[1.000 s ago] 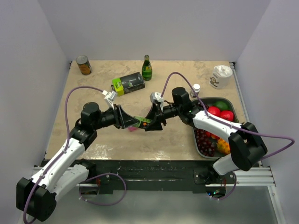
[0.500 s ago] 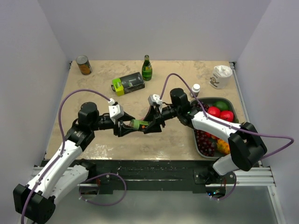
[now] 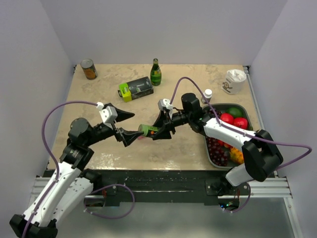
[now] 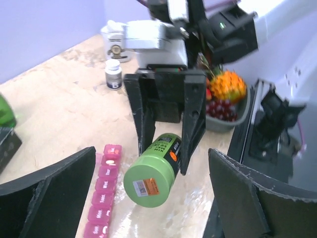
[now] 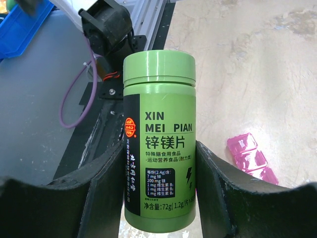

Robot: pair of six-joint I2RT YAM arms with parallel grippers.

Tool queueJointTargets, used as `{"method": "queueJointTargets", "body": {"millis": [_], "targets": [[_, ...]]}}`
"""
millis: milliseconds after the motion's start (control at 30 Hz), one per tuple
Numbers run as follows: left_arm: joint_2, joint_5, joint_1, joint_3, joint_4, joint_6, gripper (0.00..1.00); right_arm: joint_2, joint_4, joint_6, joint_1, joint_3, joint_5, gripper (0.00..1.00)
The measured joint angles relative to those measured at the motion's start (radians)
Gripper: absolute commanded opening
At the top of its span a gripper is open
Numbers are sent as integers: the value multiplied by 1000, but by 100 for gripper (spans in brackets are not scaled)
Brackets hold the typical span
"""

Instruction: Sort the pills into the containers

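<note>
Right gripper (image 3: 155, 132) is clamped on a green XIN MEI PIAN supplement bottle (image 5: 158, 148), fingers on the label sides. The cap end sticks out past its fingertips toward the left gripper (image 3: 134, 124). Left gripper jaws are spread wide and hold nothing; the cap sits just ahead of its gap, touching neither finger. Pink pill organiser strip (image 4: 105, 191) lies flat on the table (image 4: 59, 109), below the held bottle and just beside it.
</note>
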Motion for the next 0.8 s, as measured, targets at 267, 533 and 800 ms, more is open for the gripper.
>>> {"method": "queueJointTargets", "body": {"millis": [267, 533, 800], "targets": [[-39, -205, 0, 14, -108, -372, 99, 0, 0, 0, 0, 0, 1, 0], [81, -246, 0, 16, -198, -613, 93, 0, 0, 0, 0, 0, 1, 0], [87, -208, 0, 14, -182, -665, 85, 0, 0, 0, 0, 0, 2, 0]]}}
